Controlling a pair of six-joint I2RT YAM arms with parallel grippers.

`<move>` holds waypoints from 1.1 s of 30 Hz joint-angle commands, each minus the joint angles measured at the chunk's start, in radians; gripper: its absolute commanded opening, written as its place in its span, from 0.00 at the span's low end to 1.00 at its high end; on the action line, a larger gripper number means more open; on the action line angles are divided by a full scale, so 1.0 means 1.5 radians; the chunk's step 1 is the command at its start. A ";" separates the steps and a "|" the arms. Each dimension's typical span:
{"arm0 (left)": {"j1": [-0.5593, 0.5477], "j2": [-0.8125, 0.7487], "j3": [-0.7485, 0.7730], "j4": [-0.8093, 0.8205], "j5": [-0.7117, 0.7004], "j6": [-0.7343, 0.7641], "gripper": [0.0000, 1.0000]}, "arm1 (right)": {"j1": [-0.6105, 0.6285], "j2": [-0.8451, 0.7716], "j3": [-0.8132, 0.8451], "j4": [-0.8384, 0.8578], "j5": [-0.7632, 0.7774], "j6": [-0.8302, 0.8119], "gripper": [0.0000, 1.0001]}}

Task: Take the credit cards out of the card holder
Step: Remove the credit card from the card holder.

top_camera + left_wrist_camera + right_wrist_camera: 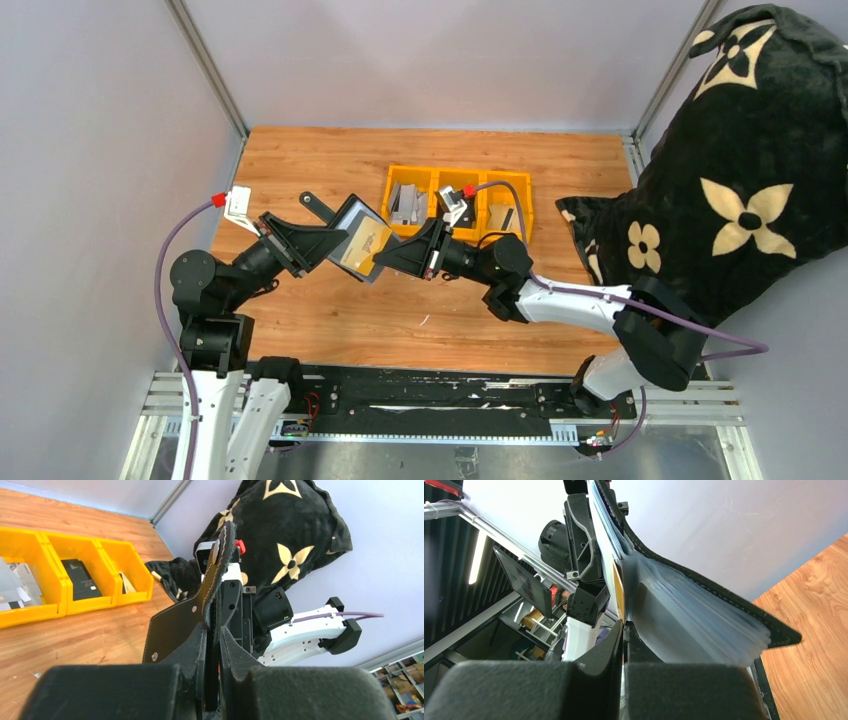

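While card holder (358,238) hung open above table (300,165), left of centre, left end effector (338,237) clamped narrow on its black cover; right end effector (386,261) pinched fully closed on inner edge.

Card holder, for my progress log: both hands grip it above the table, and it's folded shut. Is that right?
Not quite. The left hand and the right hand do grip the card holder above the table, but it is open, not folded shut. The top external view shows its inside face with a tan card in it.
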 commanded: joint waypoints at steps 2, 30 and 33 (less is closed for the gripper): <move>0.000 -0.007 0.019 0.031 -0.012 -0.012 0.00 | 0.012 0.012 0.021 0.041 0.003 0.007 0.08; 0.000 -0.001 0.039 0.042 -0.004 -0.028 0.00 | 0.017 0.080 0.078 0.111 0.013 0.065 0.00; 0.001 0.001 0.042 0.045 -0.009 -0.029 0.00 | 0.017 0.067 0.056 0.120 0.014 0.060 0.00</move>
